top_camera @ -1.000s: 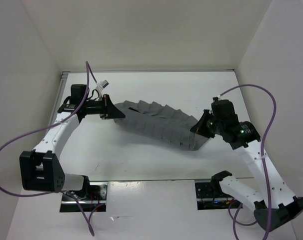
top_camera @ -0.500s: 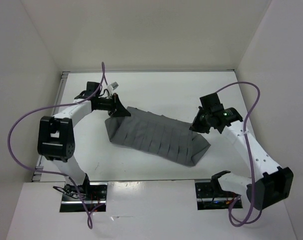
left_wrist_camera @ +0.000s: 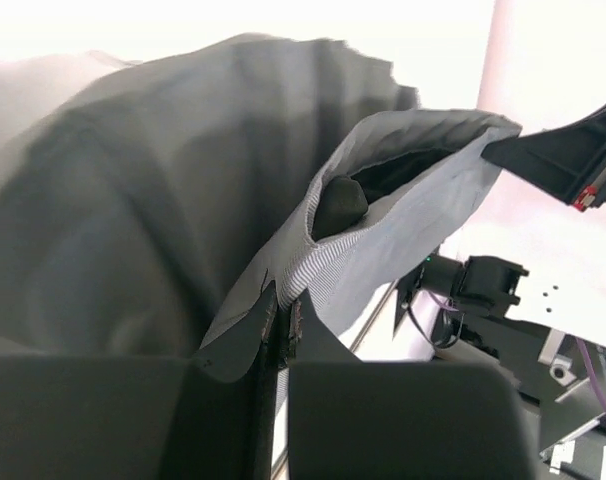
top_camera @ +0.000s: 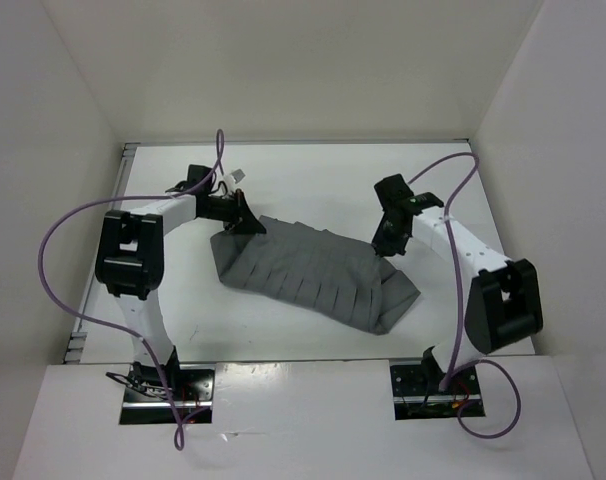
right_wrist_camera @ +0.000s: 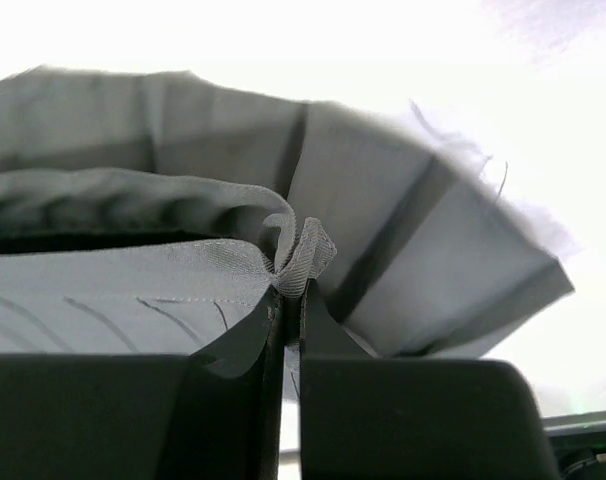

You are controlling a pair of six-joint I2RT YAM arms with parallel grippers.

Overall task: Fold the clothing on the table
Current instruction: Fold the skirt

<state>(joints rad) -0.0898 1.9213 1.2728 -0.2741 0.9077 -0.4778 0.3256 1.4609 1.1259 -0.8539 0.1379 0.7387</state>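
1. While both pincers are clamped on cloth, the pleated grey garment (top_camera: 313, 272) lies across the middle of the white table (top_camera: 313, 175). It runs from far left to near right between the two arms.
2. The left gripper (top_camera: 245, 222) is closed on the garment's far-left corner. Its wrist view shows the jaws pressed together with a thin hem pinched between them.
3. The right gripper (top_camera: 385, 243) is likewise closed on the far-right edge, with a small ruffle of fabric caught at the jaw tips.
4. Judgement: the step in hand appears to be carrying the far edge down toward the table. Done well, both arms travel together at equal height with the edge taut between them. They lay it flat on the table before letting go.
5. Risk: the right-hand pinch looks shallow. Uneven pulling could slip it free or skew the pleats.
6. The near-right end is bunched and may need smoothing.
7. Surface: flat, plain and white, so the cloth should slide easily.
8. Room: white walls (top_camera: 283, 70) close the left, right and far sides. A purple cable (top_camera: 58, 250) loops from each arm, wide of the garment.
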